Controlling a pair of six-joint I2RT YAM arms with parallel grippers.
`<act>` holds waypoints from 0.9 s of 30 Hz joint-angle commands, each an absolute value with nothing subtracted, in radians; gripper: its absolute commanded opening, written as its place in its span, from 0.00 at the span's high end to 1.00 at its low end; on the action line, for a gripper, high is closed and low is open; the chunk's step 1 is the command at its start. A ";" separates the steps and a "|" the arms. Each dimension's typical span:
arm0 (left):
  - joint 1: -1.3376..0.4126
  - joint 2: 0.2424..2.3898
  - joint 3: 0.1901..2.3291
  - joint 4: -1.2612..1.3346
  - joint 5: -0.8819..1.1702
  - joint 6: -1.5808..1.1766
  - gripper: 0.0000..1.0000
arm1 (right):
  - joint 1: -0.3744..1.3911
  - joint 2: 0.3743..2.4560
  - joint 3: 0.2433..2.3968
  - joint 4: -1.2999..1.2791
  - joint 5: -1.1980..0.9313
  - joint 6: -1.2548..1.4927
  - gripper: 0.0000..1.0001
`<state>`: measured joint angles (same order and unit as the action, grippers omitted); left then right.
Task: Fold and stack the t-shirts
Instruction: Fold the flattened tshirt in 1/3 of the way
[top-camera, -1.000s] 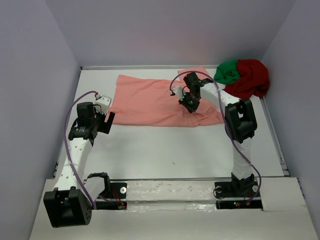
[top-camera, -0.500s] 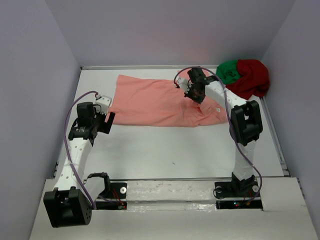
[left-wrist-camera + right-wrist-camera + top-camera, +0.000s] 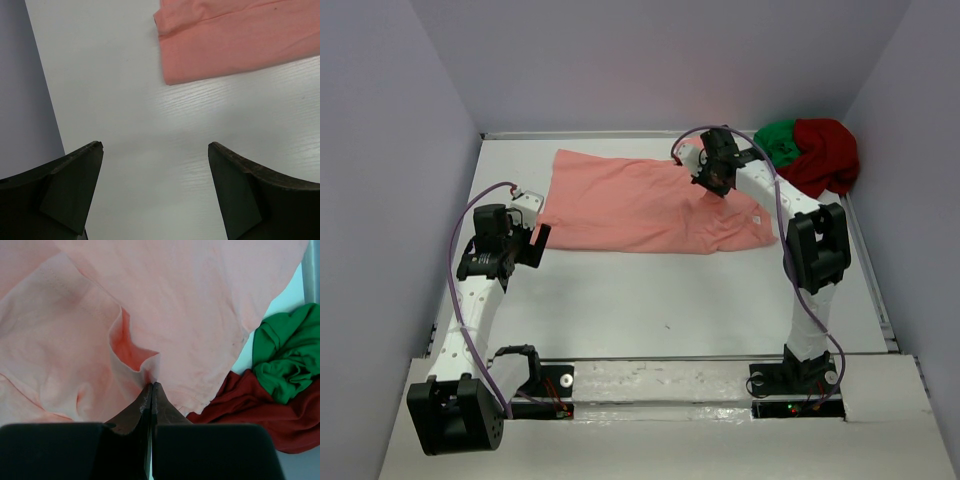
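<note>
The right hand (image 3: 151, 386) is pinched shut on a little fold of the pink shirt (image 3: 620, 205). The shirt lies spread flat on the tabletop (image 3: 650, 290), under that hand and off to its left, soft and a bit wrinkled. To the hand's right, the green shirt (image 3: 777, 142) and the dark red shirt (image 3: 825, 155) sit bunched together. The left hand (image 3: 155, 147) is wide open and holds nothing; a corner of the pink shirt lies just ahead of it.
</note>
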<state>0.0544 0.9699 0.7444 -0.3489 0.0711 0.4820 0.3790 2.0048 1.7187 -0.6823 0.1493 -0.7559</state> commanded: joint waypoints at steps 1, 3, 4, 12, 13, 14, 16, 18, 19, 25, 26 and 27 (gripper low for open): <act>0.061 0.943 0.746 -0.344 0.069 0.488 0.01 | 0.380 1.968 1.701 -0.600 0.129 -0.785 1.00; 0.061 0.943 0.746 -0.345 0.066 0.486 0.01 | 0.380 1.967 1.684 -0.563 0.126 -0.788 1.00; 0.060 0.943 0.746 -0.342 0.066 0.486 0.01 | 0.380 1.970 1.674 -0.552 0.126 -0.792 1.00; 0.060 0.953 0.742 -0.342 0.052 0.486 0.01 | 0.380 2.034 1.661 -0.499 0.190 -0.805 1.00; 0.060 0.954 0.742 -0.341 0.052 0.486 0.01 | 0.380 2.040 1.652 -0.474 0.201 -0.808 1.00; 0.060 0.956 0.745 -0.341 0.052 0.486 0.01 | 0.380 2.042 1.645 -0.460 0.201 -0.816 1.00; 0.061 0.965 0.747 -0.339 0.051 0.486 0.01 | 0.380 2.052 1.621 -0.419 0.196 -0.822 1.00; 0.061 0.973 0.747 -0.339 0.051 0.485 0.01 | 0.380 2.066 1.620 -0.400 0.195 -0.825 1.00; 0.061 0.976 0.749 -0.341 0.048 0.483 0.01 | 0.380 2.074 1.624 -0.390 0.195 -0.827 1.00; 0.061 0.977 0.749 -0.342 0.040 0.485 0.01 | 0.380 2.126 1.644 -0.367 0.210 -0.838 1.00; 0.061 0.976 0.747 -0.342 0.038 0.485 0.01 | 0.380 2.134 1.646 -0.353 0.224 -0.842 1.00; 0.060 0.977 0.746 -0.342 0.037 0.483 0.01 | 0.380 2.143 1.647 -0.347 0.229 -0.845 1.00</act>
<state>0.0544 0.9802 0.7444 -0.3485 0.0475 0.4816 0.3790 2.1273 1.6279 -0.4328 0.1951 -0.8246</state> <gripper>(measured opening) 0.989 0.011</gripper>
